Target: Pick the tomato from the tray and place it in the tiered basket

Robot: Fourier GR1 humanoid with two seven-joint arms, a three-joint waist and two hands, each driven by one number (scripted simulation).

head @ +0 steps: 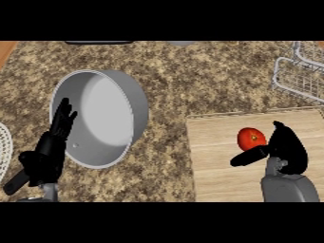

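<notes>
Red tomato [251, 137] sits on the wooden tray [217, 178] at near right, flanked by the parted thumb and fingers of the right hand [289, 148], which must apparently close, then lift toward the far-right tiered basket [303, 79]; left hand [49, 154] rests open, near left.

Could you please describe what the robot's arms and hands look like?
The left forearm and right forearm are plain grey and rounded. The left robot hand and right robot hand are black, with slim fingers and a thumb. No cables or markings show.
</notes>
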